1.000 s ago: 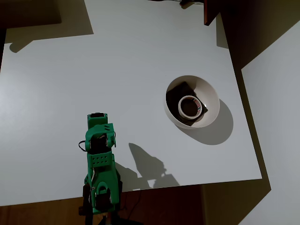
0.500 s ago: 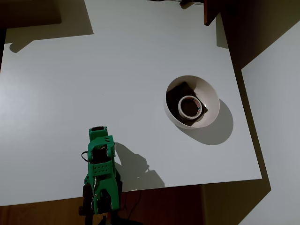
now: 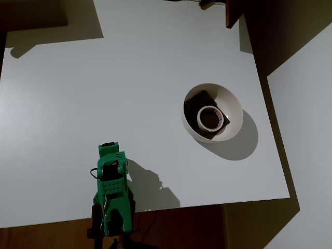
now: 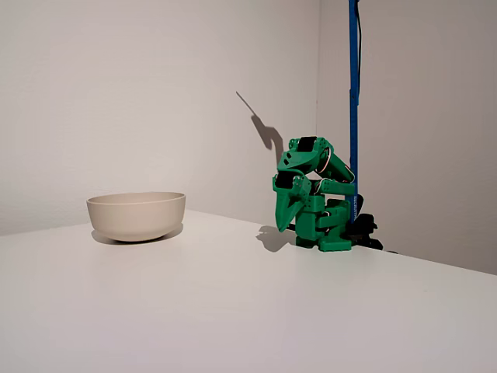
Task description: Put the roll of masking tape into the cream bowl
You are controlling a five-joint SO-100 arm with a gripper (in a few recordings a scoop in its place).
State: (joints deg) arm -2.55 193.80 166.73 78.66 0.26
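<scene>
The roll of masking tape point(image 3: 209, 118) lies flat inside the cream bowl point(image 3: 232, 102), resting on a dark brown block point(image 3: 194, 101). In the fixed view the bowl point(image 4: 137, 214) stands at the left and its wall hides the tape. The green arm point(image 3: 111, 182) is folded back over its base at the table's near edge, far from the bowl. Its gripper point(image 4: 283, 225) points down just above the table, shut and holding nothing.
A blue pole point(image 4: 353, 109) rises behind the arm's base. A dark red-brown object point(image 3: 233, 13) stands at the table's far edge. The white table point(image 3: 104, 93) ends close to the bowl on the right in the overhead view.
The arm has drawn back toward its base and folded lower. The tape and the bowl have not moved.
</scene>
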